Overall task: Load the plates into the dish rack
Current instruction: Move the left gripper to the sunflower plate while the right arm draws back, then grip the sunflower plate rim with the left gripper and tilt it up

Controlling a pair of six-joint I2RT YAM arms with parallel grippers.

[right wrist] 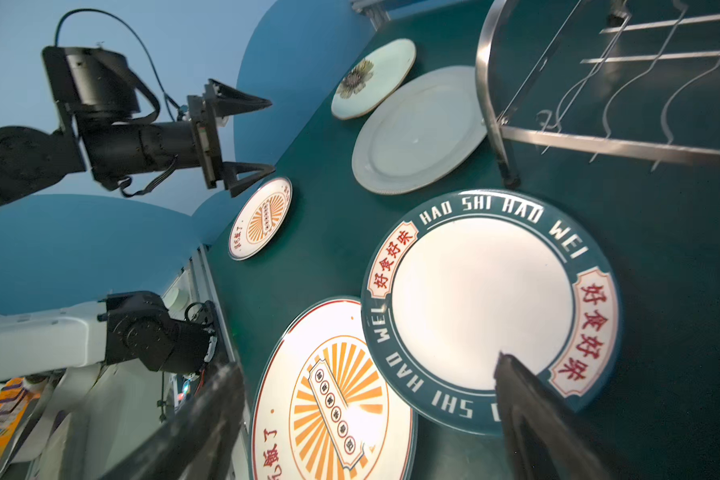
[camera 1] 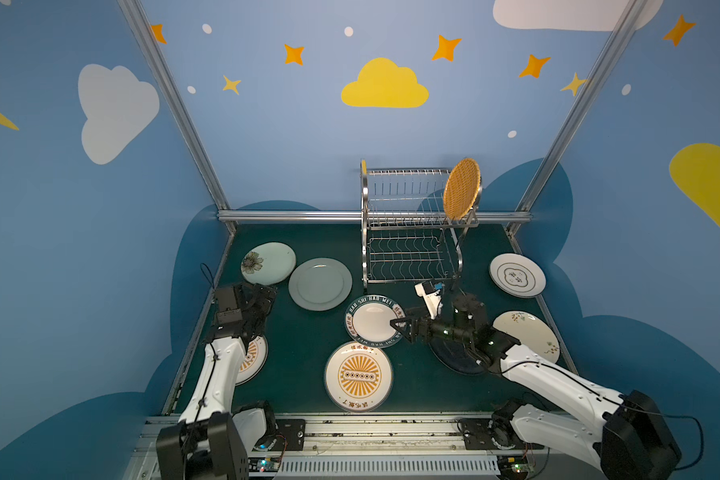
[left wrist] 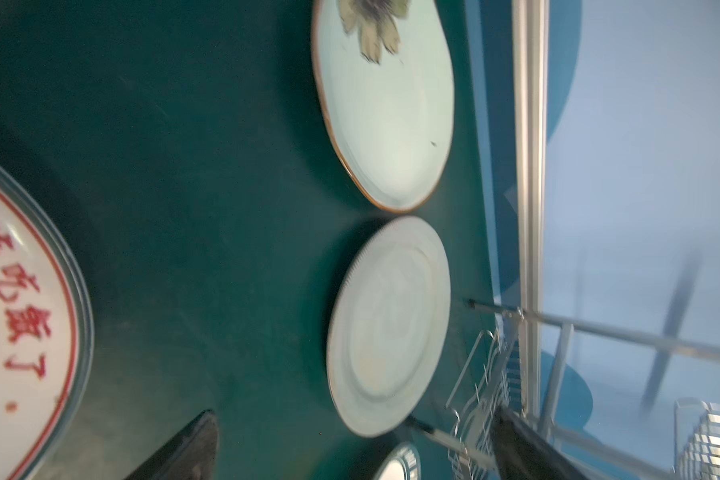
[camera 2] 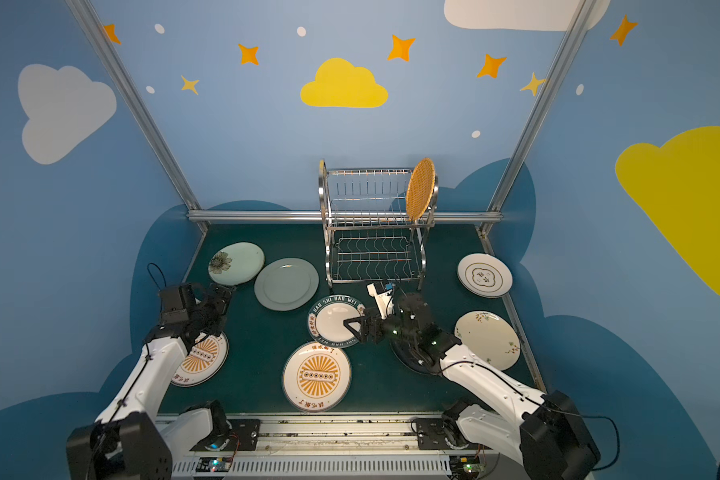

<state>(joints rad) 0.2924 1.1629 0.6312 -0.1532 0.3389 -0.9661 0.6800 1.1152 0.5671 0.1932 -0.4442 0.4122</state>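
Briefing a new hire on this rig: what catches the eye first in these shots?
The orange woven plate stands on edge at the right end of the dish rack's upper tier, bright against the blue wall. The rest lie flat, scattered over the dark green table. At centre, the right gripper is open over the lettered plate.
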